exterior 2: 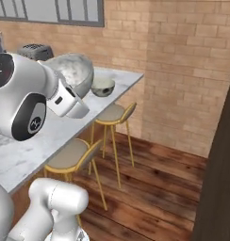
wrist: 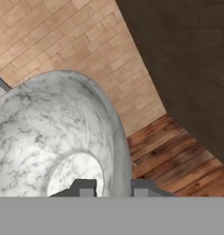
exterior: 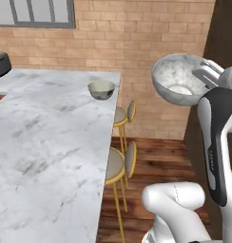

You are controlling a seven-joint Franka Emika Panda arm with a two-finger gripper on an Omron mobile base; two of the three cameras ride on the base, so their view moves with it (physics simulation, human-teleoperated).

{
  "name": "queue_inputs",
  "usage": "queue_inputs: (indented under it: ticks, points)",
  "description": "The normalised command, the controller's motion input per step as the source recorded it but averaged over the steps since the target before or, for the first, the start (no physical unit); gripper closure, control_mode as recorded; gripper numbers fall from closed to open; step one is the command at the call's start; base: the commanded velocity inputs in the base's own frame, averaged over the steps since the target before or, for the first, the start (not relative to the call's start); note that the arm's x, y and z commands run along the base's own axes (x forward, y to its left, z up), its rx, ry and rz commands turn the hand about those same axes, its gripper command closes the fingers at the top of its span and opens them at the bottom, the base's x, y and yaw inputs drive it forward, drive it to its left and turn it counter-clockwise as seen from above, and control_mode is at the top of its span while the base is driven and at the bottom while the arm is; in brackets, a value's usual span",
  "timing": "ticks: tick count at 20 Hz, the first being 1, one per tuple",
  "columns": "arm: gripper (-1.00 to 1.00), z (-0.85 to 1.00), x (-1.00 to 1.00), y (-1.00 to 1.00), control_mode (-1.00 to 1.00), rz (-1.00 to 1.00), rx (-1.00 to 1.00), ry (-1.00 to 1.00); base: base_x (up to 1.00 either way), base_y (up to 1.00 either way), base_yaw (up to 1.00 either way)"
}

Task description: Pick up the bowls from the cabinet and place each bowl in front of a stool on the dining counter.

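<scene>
Two bowls are in play. At far left of the left base view a toaster [exterior: 0, 64] sits on the far corner of the counter [exterior: 46, 142]. Next along, the grey bowl [exterior: 101, 89] stands upright on the counter close to its right edge, in front of the far stool [exterior: 123, 114]. The near stool [exterior: 119, 163] has bare marble before it; judged from this, one placement is done and one remains.

To the right, the patterned bowl [exterior: 177, 78] is held in the air, well off the counter's right edge and above the wooden floor [exterior: 156, 161]. It is tipped, its opening facing partly sideways toward the camera. The end effector [wrist: 113, 187] is clenched on the patterned bowl's rim, one finger inside the wall and one outside, as the hand view shows.

Risks, as judged:
- The grip is a thin pinch on one point of the rim; a fast swing could let the bowl pivot or slip, and it would fall to the floor, not the counter.
- The bowl must be levelled before release, or it will land on its side and roll.
- A path running too far along the edge could knock the grey bowl.
- Setting down too close to the edge risks it tipping off.
</scene>
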Motion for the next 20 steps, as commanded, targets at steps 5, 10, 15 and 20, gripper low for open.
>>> queue_inputs:
  ticks: [5,10,15,20]
  points:
    - [1.0,0.0,0.0,0.0,1.0,0.0,0.0,0.0,0.36,-0.3,0.54]
    - [1.0,0.0,0.0,0.0,1.0,0.0,0.0,0.0,0.09,-0.46,0.46]
    - [1.0,0.0,0.0,0.0,1.0,0.0,0.0,0.0,0.0,-0.51,0.47]
    - [1.0,0.0,0.0,0.0,1.0,0.0,0.0,0.0,0.0,-0.58,0.46]
